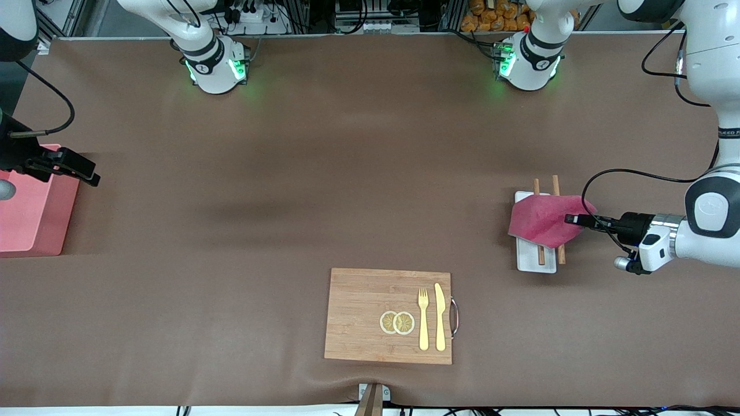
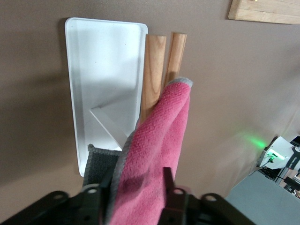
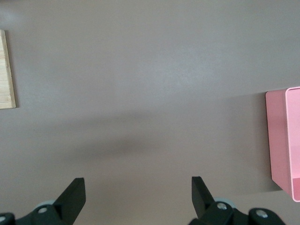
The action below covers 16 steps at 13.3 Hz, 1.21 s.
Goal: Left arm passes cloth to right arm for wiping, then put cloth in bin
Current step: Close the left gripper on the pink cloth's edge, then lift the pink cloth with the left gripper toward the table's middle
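Brown matte desk [image 1: 324, 173]; left gripper [image 1: 569, 219] jaws are closing around the fuzzy crimson-pink folded cloth [image 1: 543, 226] over a white tray [image 1: 535, 260]; right gripper [image 3: 138, 192] jaws gape beside the salmon-pink plastic bin [image 1: 29, 214].

A brown mat [image 1: 347, 173] covers the whole table, smooth and evenly lit, with soft shadows across its middle. Along the edge by the robot bases stands a metal frame [image 1: 347, 17] hung with cables, and a heap of orange packets [image 1: 497, 14] lies there.
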Each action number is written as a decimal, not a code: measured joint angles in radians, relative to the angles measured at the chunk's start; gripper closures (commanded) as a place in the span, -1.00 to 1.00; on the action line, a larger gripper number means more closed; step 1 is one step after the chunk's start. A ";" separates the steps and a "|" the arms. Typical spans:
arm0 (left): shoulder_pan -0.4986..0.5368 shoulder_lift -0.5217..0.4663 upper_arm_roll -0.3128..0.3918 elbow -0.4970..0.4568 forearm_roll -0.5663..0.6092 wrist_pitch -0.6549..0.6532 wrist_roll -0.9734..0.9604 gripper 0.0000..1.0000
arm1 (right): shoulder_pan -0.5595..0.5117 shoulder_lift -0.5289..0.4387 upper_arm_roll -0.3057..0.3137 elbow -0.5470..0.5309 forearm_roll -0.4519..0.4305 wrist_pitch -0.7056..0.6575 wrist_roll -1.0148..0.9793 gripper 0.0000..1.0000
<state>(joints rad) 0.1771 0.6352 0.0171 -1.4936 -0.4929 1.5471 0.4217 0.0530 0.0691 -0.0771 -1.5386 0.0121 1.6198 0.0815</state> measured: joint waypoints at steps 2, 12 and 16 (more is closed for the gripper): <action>0.000 0.000 0.000 0.002 0.002 0.000 0.001 1.00 | 0.000 0.000 0.000 0.000 0.000 0.000 0.000 -1.00; -0.042 -0.255 -0.066 0.037 0.022 -0.091 -0.159 1.00 | 0.000 0.000 -0.006 -0.001 0.000 -0.005 0.002 -1.00; -0.102 -0.276 -0.275 0.042 0.049 -0.074 -0.509 1.00 | -0.001 0.000 -0.009 -0.001 0.004 -0.044 0.066 -1.00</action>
<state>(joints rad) 0.0754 0.3593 -0.2577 -1.4515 -0.4434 1.4735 -0.0873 0.0525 0.0691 -0.0863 -1.5396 0.0162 1.5757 0.1479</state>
